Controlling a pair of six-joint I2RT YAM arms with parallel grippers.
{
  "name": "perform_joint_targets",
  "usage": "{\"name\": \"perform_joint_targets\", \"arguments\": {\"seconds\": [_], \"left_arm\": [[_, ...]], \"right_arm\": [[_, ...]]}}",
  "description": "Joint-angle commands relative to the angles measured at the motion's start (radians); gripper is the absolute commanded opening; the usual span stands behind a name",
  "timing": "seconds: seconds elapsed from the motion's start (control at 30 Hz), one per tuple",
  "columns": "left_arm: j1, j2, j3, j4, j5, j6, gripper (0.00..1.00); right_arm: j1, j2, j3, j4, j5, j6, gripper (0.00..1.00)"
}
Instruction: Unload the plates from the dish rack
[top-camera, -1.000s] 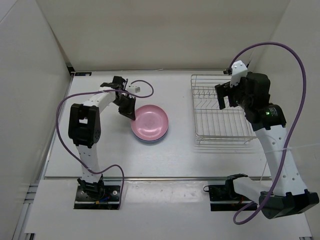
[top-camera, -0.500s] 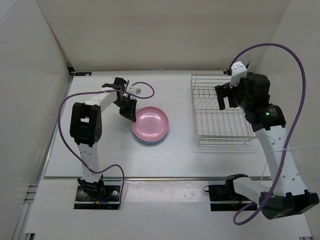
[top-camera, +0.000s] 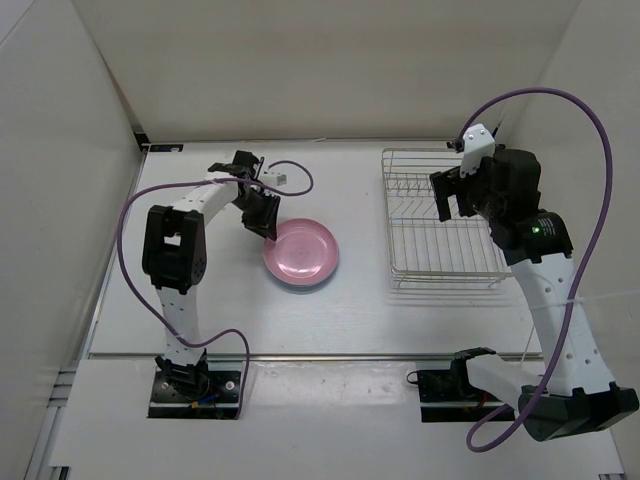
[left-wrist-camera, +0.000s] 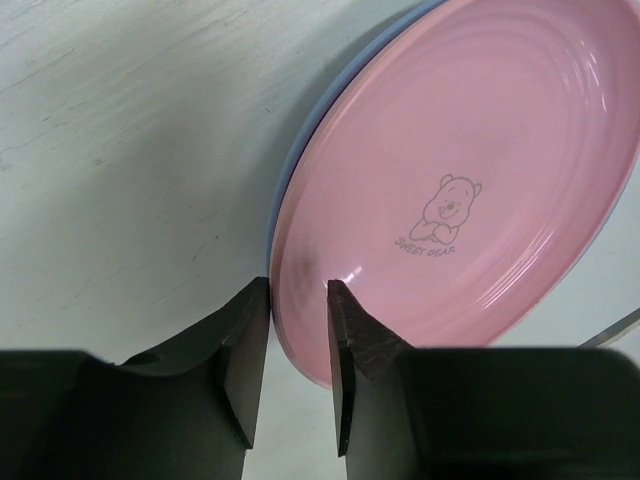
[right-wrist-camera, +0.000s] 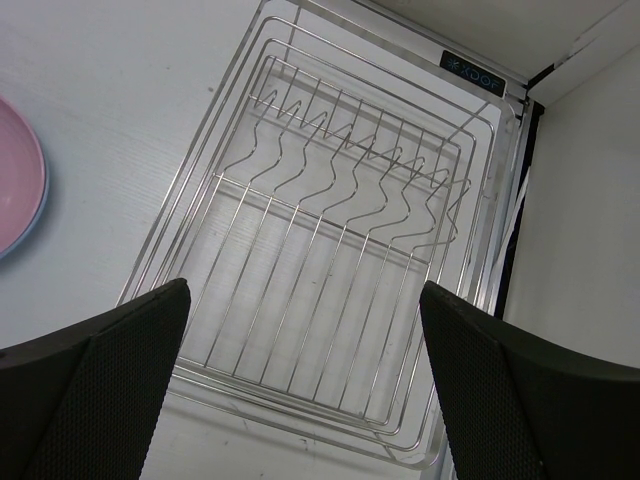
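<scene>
The pink plate lies on the table left of centre, stacked on the light blue plate, which shows only as a thin rim. My left gripper is opening around the pink plate's left rim; in the left wrist view one finger sits outside the rim and one inside. The silver wire dish rack stands at the right with no plates in it. My right gripper hovers above the rack, wide open and empty. The stacked plates' edge shows at the left of the right wrist view.
A white wall runs close along the rack's far and right sides. The purple cable of the left arm loops over the table behind the plates. Bare table lies between the plates and the rack.
My left gripper has begun to open at the pink plate's rim, and the pink plate has shifted slightly, covering more of the blue plate. The right arm has not moved.
</scene>
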Motion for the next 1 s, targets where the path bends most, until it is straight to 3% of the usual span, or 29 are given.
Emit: {"name": "perform_joint_targets", "arguments": {"seconds": [0.0,0.2,0.23,0.3,0.37,0.5,0.6,0.63,0.77,0.97], "left_arm": [[-0.015,-0.044,0.021,-0.007,-0.021,-0.001,0.4],[-0.042,-0.078,0.021,-0.007,-0.139,-0.001,0.4],[-0.043,-0.078,0.03,-0.007,-0.158,-0.001,0.48],[-0.043,-0.078,0.041,-0.016,-0.181,0.008,0.51],[-0.043,-0.098,0.052,-0.016,-0.192,0.008,0.65],[-0.043,-0.11,0.061,-0.028,-0.21,0.008,0.75],[-0.043,-0.15,0.07,-0.028,-0.256,-0.003,0.88],[-0.033,-0.167,0.07,-0.028,-0.29,-0.022,1.0],[0.043,-0.291,0.052,-0.028,-0.362,-0.102,1.0],[0.299,-0.463,0.032,-0.082,-0.379,-0.081,1.0]], "right_arm": [[0.0,-0.02,-0.001,0.044,-0.011,-0.002,0.98],[0.0,-0.029,-0.001,0.044,-0.02,0.007,0.98],[0.0,-0.029,-0.001,0.044,-0.02,0.007,0.98],[0.0,-0.029,-0.001,0.044,-0.02,0.007,0.98],[-0.009,-0.029,-0.001,0.044,-0.02,0.007,0.98],[-0.009,-0.029,-0.001,0.044,-0.02,0.007,0.98],[-0.021,-0.038,-0.001,0.044,-0.02,0.017,1.0],[-0.037,-0.038,-0.018,0.053,-0.02,0.017,1.0],[-0.125,0.009,-0.041,0.071,0.029,0.084,1.0],[-0.322,0.135,0.016,-0.002,0.046,0.188,1.0]]}}
